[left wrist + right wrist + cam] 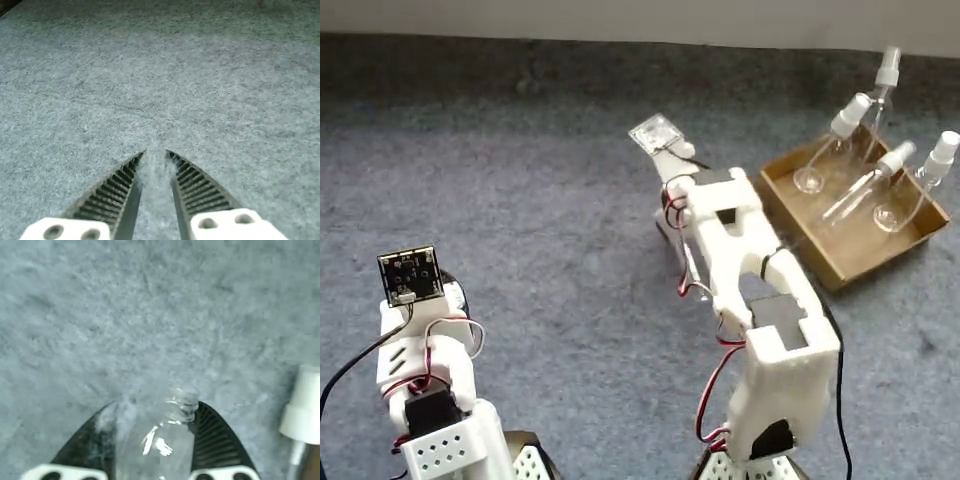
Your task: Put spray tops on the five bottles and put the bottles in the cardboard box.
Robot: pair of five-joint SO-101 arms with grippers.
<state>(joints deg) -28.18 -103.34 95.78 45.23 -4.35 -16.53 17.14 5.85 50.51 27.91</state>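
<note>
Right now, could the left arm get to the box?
Probably not easily. The left arm sits folded at the near left, the box lies far right, and the right arm, holding a bottle, stretches between them.

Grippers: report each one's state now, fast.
Left gripper: closed, empty.
Right gripper: closed on an uncapped bottle.

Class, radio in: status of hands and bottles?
Left hand shut, empty. Right hand shut on uncapped bottle. Four capped bottles in cardboard box. Nothing blocking.
</note>
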